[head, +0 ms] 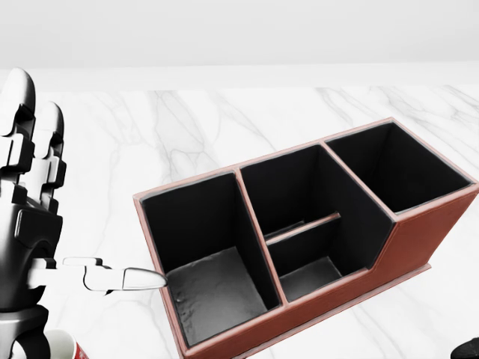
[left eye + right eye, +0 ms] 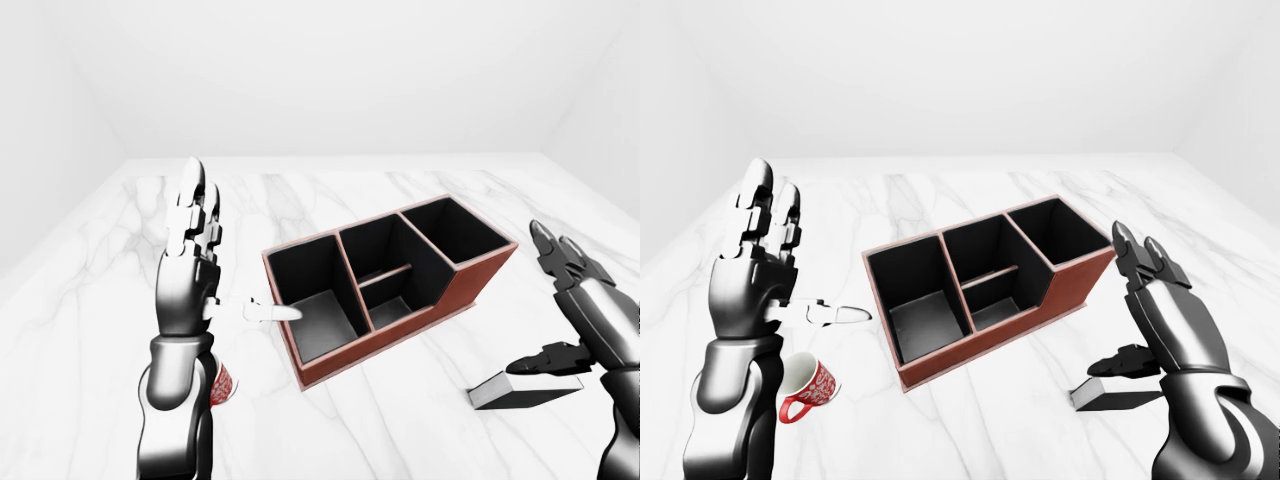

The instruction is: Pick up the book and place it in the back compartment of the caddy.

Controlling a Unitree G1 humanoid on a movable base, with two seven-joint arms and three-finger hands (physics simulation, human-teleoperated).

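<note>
- The right hand [image 2: 1155, 320] hangs spread wide over the marble table [image 2: 970, 420] at the right-eye view's lower right, two fingers raised toward 12 o'clock, thumb reaching toward 9 o'clock, nothing in its grasp.
- The book [image 2: 1118, 399], a flat dark slab with a pale edge, lies on the table just below that thumb, at about 7 o'clock from the palm; whether the thumb tip touches it cannot be told.
- The caddy [image 2: 980, 290], red-brown outside and black inside, stands at about 10 o'clock from the book, near but apart, all compartments bare.
- The left hand [image 2: 760, 275] stands upright at 9 o'clock of the caddy, fingers straight, thumb pointing at the caddy's near end, holding nothing.
- A red patterned mug [image 2: 808, 390] lies tipped by the left forearm.
</note>
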